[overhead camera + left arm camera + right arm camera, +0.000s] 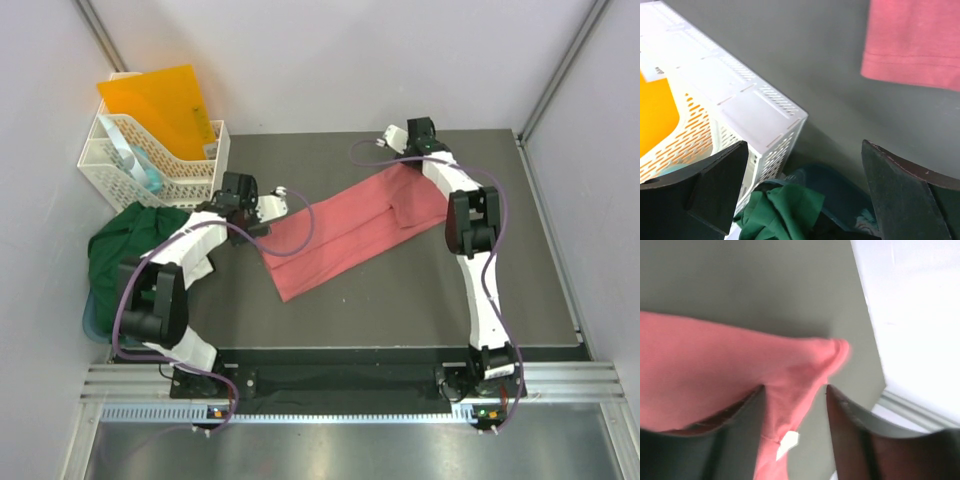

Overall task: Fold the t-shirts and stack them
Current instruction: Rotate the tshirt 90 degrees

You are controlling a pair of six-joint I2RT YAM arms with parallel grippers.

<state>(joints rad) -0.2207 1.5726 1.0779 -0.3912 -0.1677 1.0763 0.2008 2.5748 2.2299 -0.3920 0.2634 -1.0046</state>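
From the top view, the salmon-pink t-shirt (345, 235) lies folded into a long band across the middle of the dark table (400, 300), running from its near-left end to its far-right end. The right gripper (397, 143) sits at that far-right end, while the left gripper (272, 212) hangs just beside the band's left end. The dark green t-shirt (130, 240) is a crumpled heap at the table's left edge, partly under the left arm and draped over a bluish tub (92, 318). Just beyond it stands the white basket (95, 150), with the orange folder (160, 105) standing in it.

In the left wrist view, the left gripper (803, 145) is spread wide with nothing between its fingers (715, 185). Below it are the corner of the white basket (740, 100), the orange folder (655, 110) inside, a bunch of the green shirt (785, 205) and the tub's rim (840, 187). A hemmed edge of the pink shirt (915, 45) lies on the table at far right, well apart from the fingers.

In the right wrist view (blurred), the right gripper (795, 390) has its jaws parted. A ridge of the pink shirt (715, 370) passes between the fingers (740, 425), unpinched, with table visible beside the right-hand one. Its small white neck label (788, 442) shows there. A white wall (915, 315) lies beyond the table edge.
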